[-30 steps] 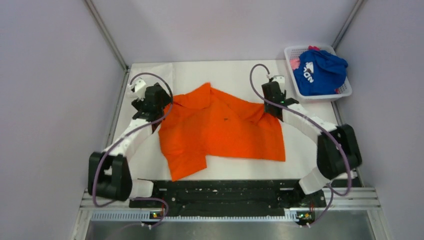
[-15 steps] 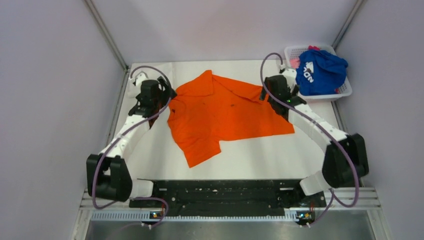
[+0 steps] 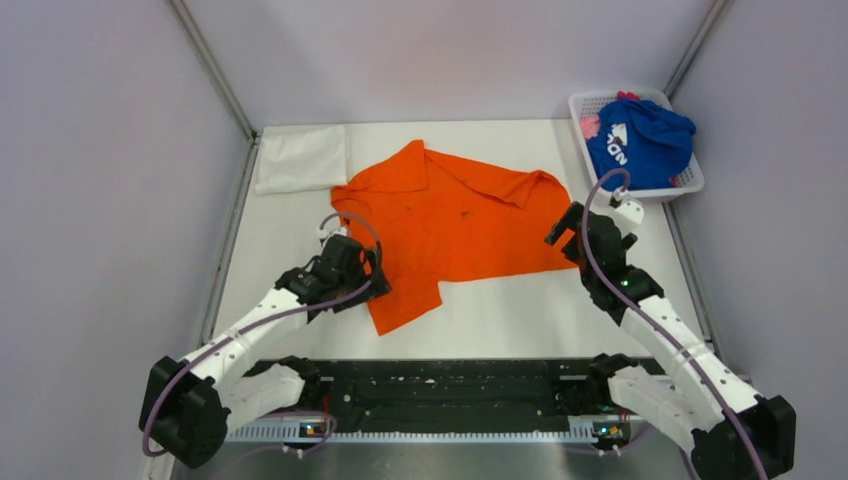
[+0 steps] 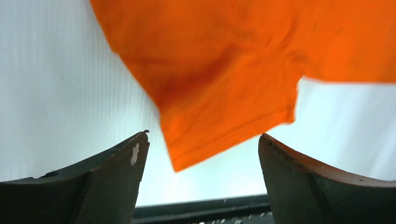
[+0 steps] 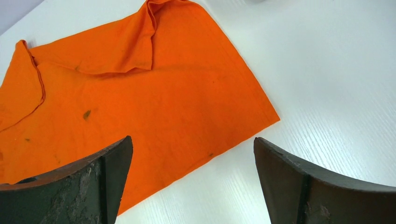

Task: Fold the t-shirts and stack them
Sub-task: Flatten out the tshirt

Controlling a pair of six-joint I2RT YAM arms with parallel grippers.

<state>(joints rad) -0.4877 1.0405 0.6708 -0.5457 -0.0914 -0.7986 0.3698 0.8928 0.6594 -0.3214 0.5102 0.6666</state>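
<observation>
The orange t-shirt point(image 3: 450, 225) is plain and bright with a few dark specks, the table point(image 3: 500, 320) and basket point(image 3: 670, 190) are white, the blue t-shirt point(image 3: 645, 140) carries white lettering, and the third t-shirt point(image 3: 590, 127) is pink.

One orange t-shirt point(image 3: 450, 225), one blue t-shirt point(image 3: 640, 145), one pink t-shirt point(image 3: 590, 127), one basket point(image 3: 660, 192), one cloth point(image 3: 300, 160).

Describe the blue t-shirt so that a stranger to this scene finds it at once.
At the far right corner of the table sits a white slotted basket. The blue t-shirt is bunched inside it, pink cloth peeking out beside; only it carries white lettering.
</observation>
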